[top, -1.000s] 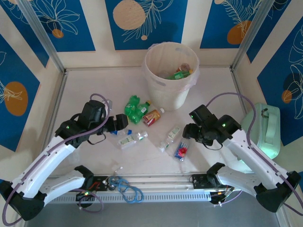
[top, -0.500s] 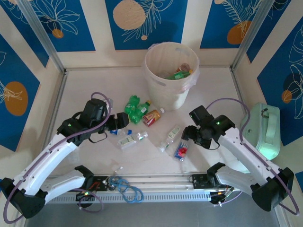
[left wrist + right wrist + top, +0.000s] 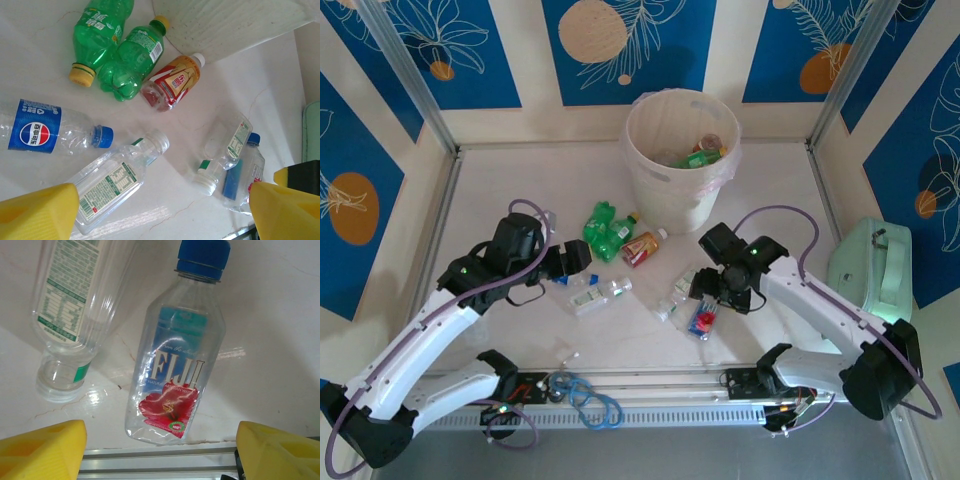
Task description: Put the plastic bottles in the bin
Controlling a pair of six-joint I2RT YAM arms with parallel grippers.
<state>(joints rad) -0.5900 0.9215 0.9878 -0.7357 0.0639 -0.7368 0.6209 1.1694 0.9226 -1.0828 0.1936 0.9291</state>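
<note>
Yellow left fingers [image 3: 39,212] and right fingers [image 3: 42,449] apart, empty, tips out of frame; bottles [image 3: 701,157] in bin [image 3: 665,197] half-hidden.

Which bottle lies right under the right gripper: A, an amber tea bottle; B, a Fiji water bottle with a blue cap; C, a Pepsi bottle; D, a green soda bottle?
B: the right wrist view shows the Fiji bottle lying below the open right gripper.

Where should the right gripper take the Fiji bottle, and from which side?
Take the Fiji bottle across its labelled mid-body, coming straight down from above. It lies flat on the table, and the open fingers of the right gripper stand either side of its width. Avoid the tapering neck, and mind the clear bottle lying close beside it.
</note>
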